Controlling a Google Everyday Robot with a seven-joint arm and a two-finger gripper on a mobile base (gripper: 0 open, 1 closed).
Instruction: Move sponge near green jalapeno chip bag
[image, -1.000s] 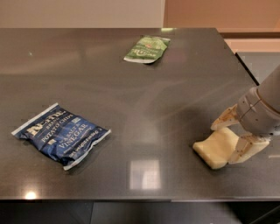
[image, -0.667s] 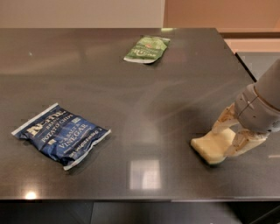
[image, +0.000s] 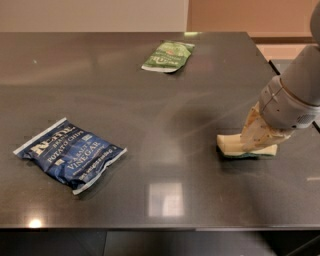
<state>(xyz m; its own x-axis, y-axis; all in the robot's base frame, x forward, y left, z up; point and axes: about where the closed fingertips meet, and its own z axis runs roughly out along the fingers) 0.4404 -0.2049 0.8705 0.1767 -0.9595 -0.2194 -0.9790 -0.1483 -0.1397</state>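
The pale yellow sponge is at the right side of the dark table, lying about level, with a thin greenish underside and a shadow just beneath it. My gripper comes down from the right, its tan fingers closed around the sponge's middle, its right end still showing. The green jalapeno chip bag lies flat at the far middle of the table, well away from the sponge and up to its left.
A larger dark blue salt and vinegar chip bag lies at the front left. The dark table has its right edge just beyond my arm and its front edge along the bottom.
The sponge, held in my gripper, has gone from tilted to level and has moved a little up the picture, toward the far side of the table. Both bags have stayed put.
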